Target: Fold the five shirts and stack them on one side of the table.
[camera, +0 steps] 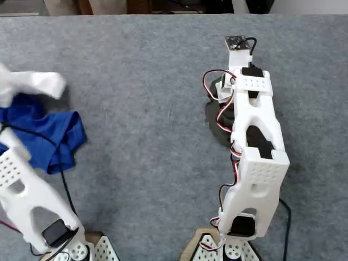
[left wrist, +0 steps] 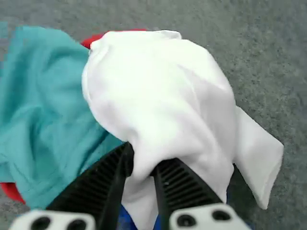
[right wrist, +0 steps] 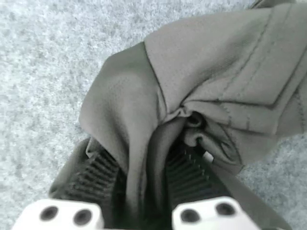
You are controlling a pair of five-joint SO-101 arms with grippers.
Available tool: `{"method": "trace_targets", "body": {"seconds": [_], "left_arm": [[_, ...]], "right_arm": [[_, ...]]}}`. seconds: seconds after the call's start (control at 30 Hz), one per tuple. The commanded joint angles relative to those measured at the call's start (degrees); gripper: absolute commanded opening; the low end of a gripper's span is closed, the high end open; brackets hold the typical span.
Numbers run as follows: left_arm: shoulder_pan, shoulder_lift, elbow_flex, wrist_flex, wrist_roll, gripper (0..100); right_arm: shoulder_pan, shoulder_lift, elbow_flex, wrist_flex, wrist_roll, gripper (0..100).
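My left gripper [left wrist: 142,168] is shut on a white shirt [left wrist: 163,100], which bulges out beyond the black fingers [left wrist: 180,184]. Under it lie a teal shirt [left wrist: 38,105] and a bit of red cloth [left wrist: 93,39]. From above, the white shirt [camera: 32,82] sits at the table's left edge over a crumpled blue shirt [camera: 51,136]. My right gripper [right wrist: 144,179] is shut on a dark grey shirt [right wrist: 211,76], bunched between its fingers. That grey shirt [camera: 217,117] shows from above beneath the right arm [camera: 255,136], right of the table's middle.
The table is covered in grey carpet-like cloth [camera: 141,81], bare across the middle and far side. The left arm [camera: 27,196] stands at the near left, with cables trailing by both bases.
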Motion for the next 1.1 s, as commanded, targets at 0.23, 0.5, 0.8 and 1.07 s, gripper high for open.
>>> {"method": "trace_targets", "body": {"seconds": [0.23,0.5,0.8,1.07], "left_arm": [[-4.1,-4.1,3.2,2.2,-0.1,19],[-4.7,-12.8,12.0,2.2,-4.3,29],[-5.1,-26.3,29.1,2.2,-4.9,28],[3.7,-51.1,66.8,2.0,-4.7,28]], "right_arm": [[-2.2,-2.4,-1.1,3.9,-1.1,4.3],[-3.6,-10.4,-6.2,17.8,-2.6,21.4],[-3.3,-16.9,-17.7,37.7,-1.7,21.4],[-1.5,-21.9,-16.7,45.8,5.4,17.6]]}}
